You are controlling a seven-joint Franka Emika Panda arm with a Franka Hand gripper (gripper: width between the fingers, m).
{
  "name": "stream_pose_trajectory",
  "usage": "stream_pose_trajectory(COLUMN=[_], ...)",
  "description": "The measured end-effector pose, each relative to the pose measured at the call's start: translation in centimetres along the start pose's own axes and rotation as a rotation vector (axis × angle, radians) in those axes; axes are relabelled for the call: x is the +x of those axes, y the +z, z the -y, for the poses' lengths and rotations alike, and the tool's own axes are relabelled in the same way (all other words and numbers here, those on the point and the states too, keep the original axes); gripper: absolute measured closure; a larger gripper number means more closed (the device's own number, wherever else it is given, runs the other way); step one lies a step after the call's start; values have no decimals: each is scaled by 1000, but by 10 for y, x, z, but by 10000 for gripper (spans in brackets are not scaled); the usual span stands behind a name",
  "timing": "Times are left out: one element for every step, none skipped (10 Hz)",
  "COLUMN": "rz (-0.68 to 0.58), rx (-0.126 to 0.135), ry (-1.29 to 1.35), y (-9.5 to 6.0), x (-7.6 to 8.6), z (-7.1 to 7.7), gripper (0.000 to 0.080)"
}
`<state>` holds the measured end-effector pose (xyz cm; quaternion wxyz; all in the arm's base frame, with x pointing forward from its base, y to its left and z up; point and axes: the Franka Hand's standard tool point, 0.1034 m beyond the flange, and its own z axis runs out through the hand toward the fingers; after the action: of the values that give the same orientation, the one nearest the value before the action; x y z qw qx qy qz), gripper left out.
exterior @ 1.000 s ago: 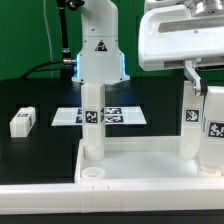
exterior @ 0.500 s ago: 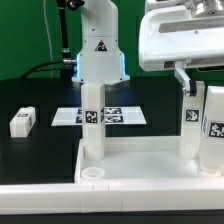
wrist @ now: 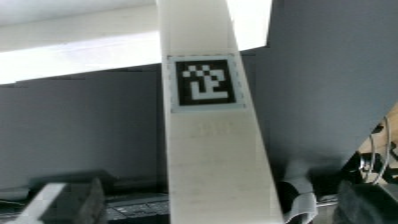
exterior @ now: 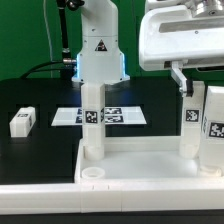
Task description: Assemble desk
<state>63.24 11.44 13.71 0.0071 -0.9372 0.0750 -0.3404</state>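
The desk tabletop (exterior: 140, 165) lies along the front of the exterior view, white and rimmed, with a round socket (exterior: 92, 172) at its near left corner. One tagged leg (exterior: 92, 125) stands upright at its left. Two more tagged legs (exterior: 190, 122) (exterior: 213, 120) stand upright at its right. My gripper (exterior: 198, 85) is over the right-hand legs, and one finger (exterior: 181, 78) shows to the exterior view's left of them. In the wrist view a tagged leg (wrist: 205, 130) runs between the fingers of my open gripper (wrist: 187, 205), with a gap on each side.
A loose tagged leg (exterior: 22, 121) lies on the black table at the exterior view's left. The marker board (exterior: 120, 116) lies flat behind the tabletop. The arm's white base (exterior: 97, 50) stands at the back, in front of a green backdrop.
The jaws have opened. The visible finger swung toward the exterior view's left, away from the right-hand leg, letting it go. The legs and tabletop stay where they were.
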Motion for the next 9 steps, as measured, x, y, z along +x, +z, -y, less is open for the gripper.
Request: stream_pose_trajectory(rz=[0,0,26,73,109,105,163,262,310], rx=[0,0,-5,-6,-3,-1,-7,-15,-19], ry=[-2,-5,-16,-15,-8,-4,-2,9,19], y=[0,0,1,-5,-10,-11,-9,-10,-10], x=[0,0,1,13,27,34,27,24,28], z=[0,0,-2,-3,-7,-6,-6,-6,-6], gripper=[151,151,151,151,151,151,151,151,151])
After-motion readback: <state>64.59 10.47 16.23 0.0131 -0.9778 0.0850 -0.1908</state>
